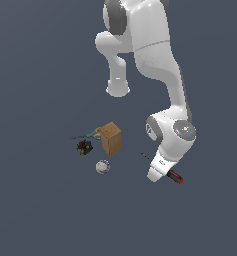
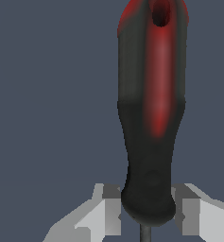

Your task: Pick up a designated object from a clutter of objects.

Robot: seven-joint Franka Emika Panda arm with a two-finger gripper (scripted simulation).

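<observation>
going from the exterior view's left, the clutter sits near the middle of the dark grey bench: a thin blue-yellow tool [image 1: 86, 135] lies just beside a dark multicoloured lump [image 1: 83, 146], then comes an upright tan cardboard box [image 1: 111, 138], and a whitish ball [image 1: 103, 166] lies near it toward the near edge. well apart from these, toward the exterior view's right, the slim screwdriver with the black-and-red handle and thin dark metal shaft [image 1: 174, 175] lies flat, its shaft tip poking out on one side of the white franka arm's wrist [image 1: 161, 162] and the handle on the other.

the step in hand looks like the grasp itself: the arm is low over the screwdriver, and the next move likely calls for lifting straight up.

in the wrist view the gripper [image 2: 146, 212] is partly open, its pale fingers [image 2: 191, 210] flanking the dark base of the handle [image 2: 151, 108] where the shaft begins. no clear gap shows on either side, so it appears clamped.
</observation>
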